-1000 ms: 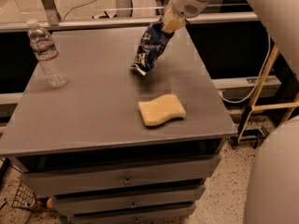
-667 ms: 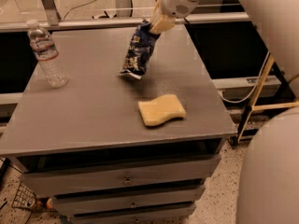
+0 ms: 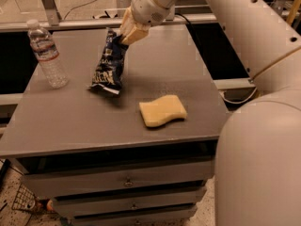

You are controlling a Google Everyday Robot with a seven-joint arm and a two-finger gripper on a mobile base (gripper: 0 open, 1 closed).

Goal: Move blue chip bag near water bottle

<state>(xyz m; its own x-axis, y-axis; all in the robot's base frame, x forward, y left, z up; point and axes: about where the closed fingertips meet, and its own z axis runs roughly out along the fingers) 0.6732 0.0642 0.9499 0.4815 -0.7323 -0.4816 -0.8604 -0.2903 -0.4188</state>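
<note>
Blue chip bag [image 3: 109, 62]: we note it hanging upright by its top end over the gray table [image 3: 70, 121]. We cannot tell whether its lower crimped end touches the surface.
Gripper [image 3: 124, 37]: clamped on the bag's top end, above the table's rear middle.
Water bottle [image 3: 47, 55]: upright by the table's left edge in our view, near the bag, not touching.
Yellow sponge [image 3: 162, 110]: flat, nearer us, apart from the bag.
</note>
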